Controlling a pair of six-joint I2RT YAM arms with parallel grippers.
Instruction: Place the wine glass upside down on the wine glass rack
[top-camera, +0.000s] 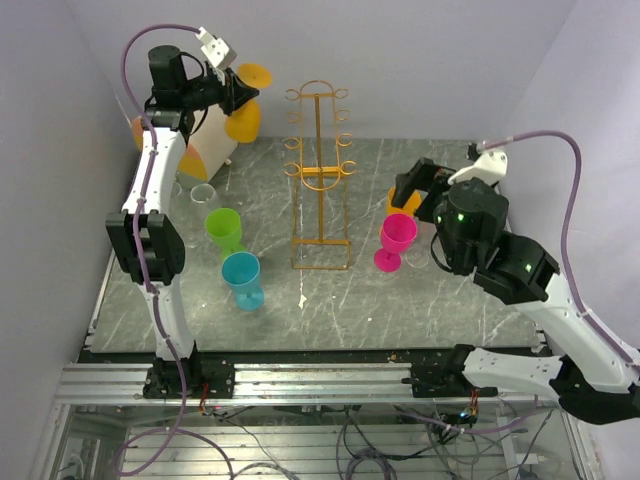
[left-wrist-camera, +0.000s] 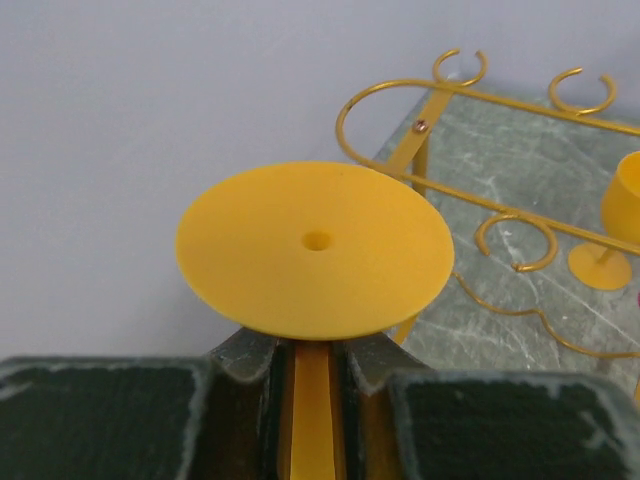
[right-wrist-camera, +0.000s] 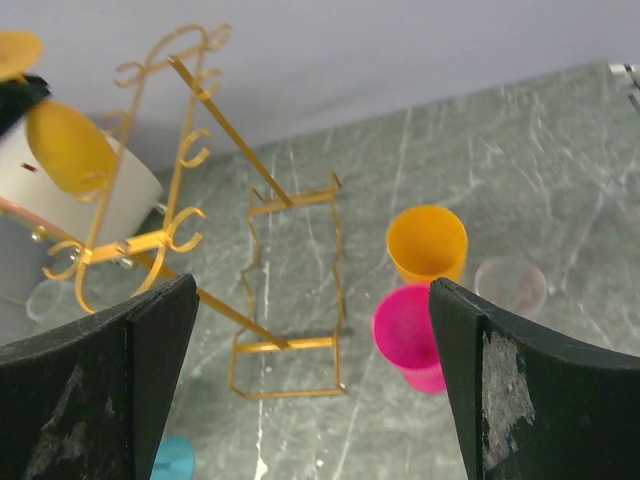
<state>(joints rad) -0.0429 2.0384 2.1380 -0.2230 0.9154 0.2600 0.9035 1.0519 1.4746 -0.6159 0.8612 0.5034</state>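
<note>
One yellow-orange plastic wine glass (left-wrist-camera: 315, 250) is the task's thing. It sits clamped by its stem between the fingers of the left gripper (left-wrist-camera: 312, 365), foot disc just above the fingertips and bowl below them, so it is already inverted and held high above the grey marbled table (top-camera: 420, 300). The step in hand looks like the carry towards the tall orange-yellow thin wire wine glass rack (left-wrist-camera: 420, 150), whose upper loops lie beyond and to the right of those fingers, apart from the glass. The next move, I judge, calls for sliding the stem sideways into an open loop with the foot above the wire, then parting the fingers; the loop mouths look narrow, so the stem must line up well. Further right, the right gripper (top-camera: 413, 193) hangs with its fingers spread wide on nothing. A pink plastic wine glass (right-wrist-camera: 410, 335) stands below and between them, and an orange plastic cup (right-wrist-camera: 427, 243) just beyond it. The left wrist view hides the held glass's bowl behind the fingers. Which loop is meant cannot be told. From above, the wire is too thin to judge how near the glass is to the rack.
</note>
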